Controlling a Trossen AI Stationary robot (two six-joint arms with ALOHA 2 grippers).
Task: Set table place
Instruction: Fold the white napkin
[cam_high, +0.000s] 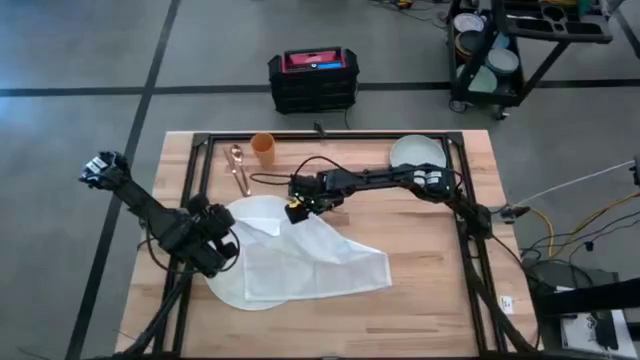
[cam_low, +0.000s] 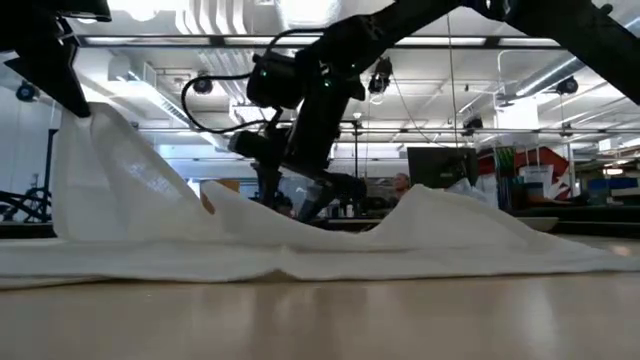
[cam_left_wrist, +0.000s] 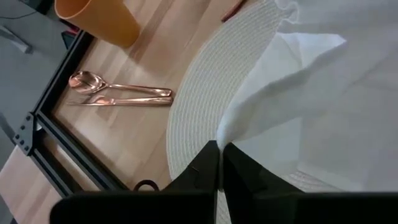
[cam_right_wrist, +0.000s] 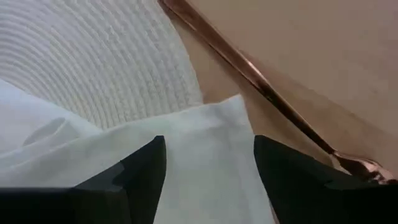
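The round white mat (cam_high: 228, 288) lies on the table's (cam_high: 420, 300) left half. A white cloth (cam_high: 320, 260) is draped over the mat and reaches out to the right. My left gripper (cam_high: 228, 245) is shut on the cloth at the mat's left side. The cloth rises there to a peak (cam_low: 75, 115). My right gripper (cam_high: 297, 207) is open at the mat's far edge. Its fingers (cam_right_wrist: 140, 171) stand on either side of the cloth's far corner (cam_right_wrist: 217, 121). Whether they touch it, I cannot tell. The pale plate (cam_high: 418, 152) sits at the far right. My left gripper pinches the cloth's edge (cam_left_wrist: 221, 138) between its two shut fingers. That edge is lifted off the mat (cam_left_wrist: 199, 106). From the hold the cloth slopes down to the table, where the rest of it lies.
An orange cup (cam_high: 262, 147) stands at the far left, with a copper spoon and fork (cam_high: 238, 168) lying beside it near the mat. One copper handle (cam_right_wrist: 249, 68) runs close to my right gripper. The table's near right part is bare wood.
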